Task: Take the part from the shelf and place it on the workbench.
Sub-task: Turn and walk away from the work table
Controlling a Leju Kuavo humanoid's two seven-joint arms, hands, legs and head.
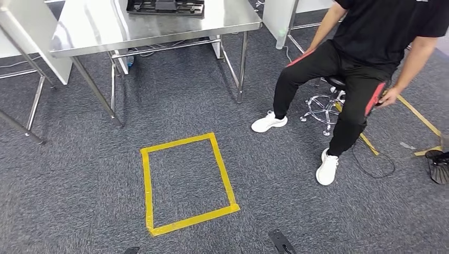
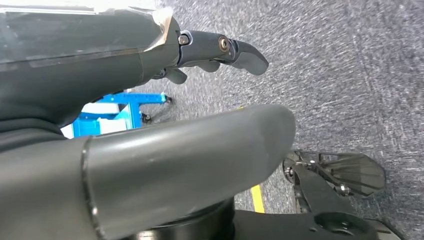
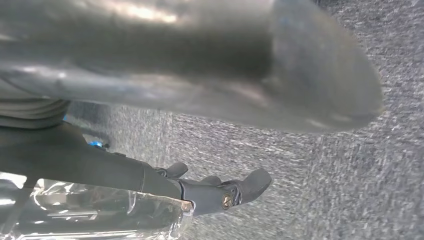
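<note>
1. Far left, a white panel (image 1: 32,32) and slanted steel legs stand on the grey carpet, and beside them is the steel workbench (image 1: 174,26). Its top is bare apart from a dark tray (image 1: 165,7) at the back edge. No part lies on the steel that I can see, so I judge the placing not yet done.
2. The left hand (image 2: 125,75) hangs low over the carpet. Its dark fingers (image 2: 240,52) are stretched out and relaxed, apart from the thick thumb, with nothing between them. A blue frame (image 2: 115,110) stands on the floor behind it.
3. In the middle of the floor, in front of the workbench, is a yellow tape square (image 1: 223,169). It looks like a standing mark, and the robot faces it from just short of it.
4. The right hand (image 3: 150,177) hangs the same way, its fingers (image 3: 245,187) loose and straight and grasping nothing.
5. I cannot tell where the part is, and I cannot make out the shelf either. By my reading the fetching, the carrying and the setting down are all still to come.
6. On the right a person (image 1: 365,37) sits on a wheeled stool (image 1: 323,106) with legs stretched toward the square, and a thin cable (image 1: 370,172) loops on the carpet nearby. Those feet, the cable and the workbench legs are what could crowd a walking robot.
</note>
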